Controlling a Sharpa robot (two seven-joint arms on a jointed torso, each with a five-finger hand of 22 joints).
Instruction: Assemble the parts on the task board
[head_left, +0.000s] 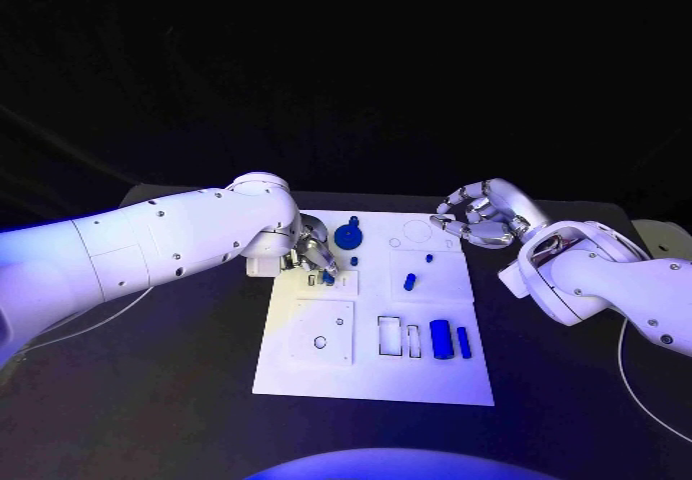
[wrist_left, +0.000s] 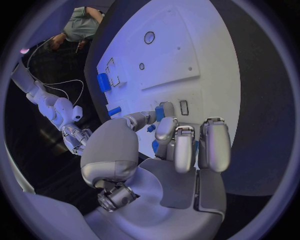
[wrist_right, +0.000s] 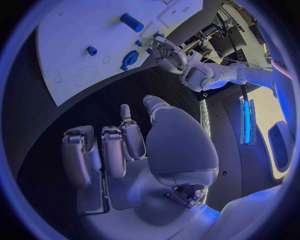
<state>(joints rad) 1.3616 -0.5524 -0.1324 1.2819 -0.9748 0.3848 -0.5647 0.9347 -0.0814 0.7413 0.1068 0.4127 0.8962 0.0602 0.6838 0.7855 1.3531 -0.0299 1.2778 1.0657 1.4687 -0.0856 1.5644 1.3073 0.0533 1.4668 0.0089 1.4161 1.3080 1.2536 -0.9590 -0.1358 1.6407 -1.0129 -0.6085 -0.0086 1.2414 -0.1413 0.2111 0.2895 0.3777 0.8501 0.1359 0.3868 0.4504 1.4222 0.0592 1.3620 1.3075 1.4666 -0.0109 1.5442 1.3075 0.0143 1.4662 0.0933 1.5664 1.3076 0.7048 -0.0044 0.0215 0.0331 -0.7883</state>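
Observation:
The white task board (head_left: 375, 385) lies in the middle of the black table. My left hand (head_left: 309, 254) hovers over its upper left part and pinches a small blue part (wrist_left: 160, 113) between thumb and a finger. A round blue part (head_left: 348, 236) sits just beyond that hand. Small blue parts (head_left: 410, 282) stand near the board's middle. A thick blue cylinder (head_left: 441, 338) and a slimmer blue part (head_left: 463, 341) lie at the lower right. My right hand (head_left: 477, 217) hangs at the board's upper right corner, fingers half bent and apart, holding nothing.
Empty cut-outs (head_left: 389, 335) sit next to the thick cylinder, and a square plate with round holes is at the board's lower left. Black table (head_left: 173, 400) surrounds the board. A cable (head_left: 642, 400) runs along the table's right side.

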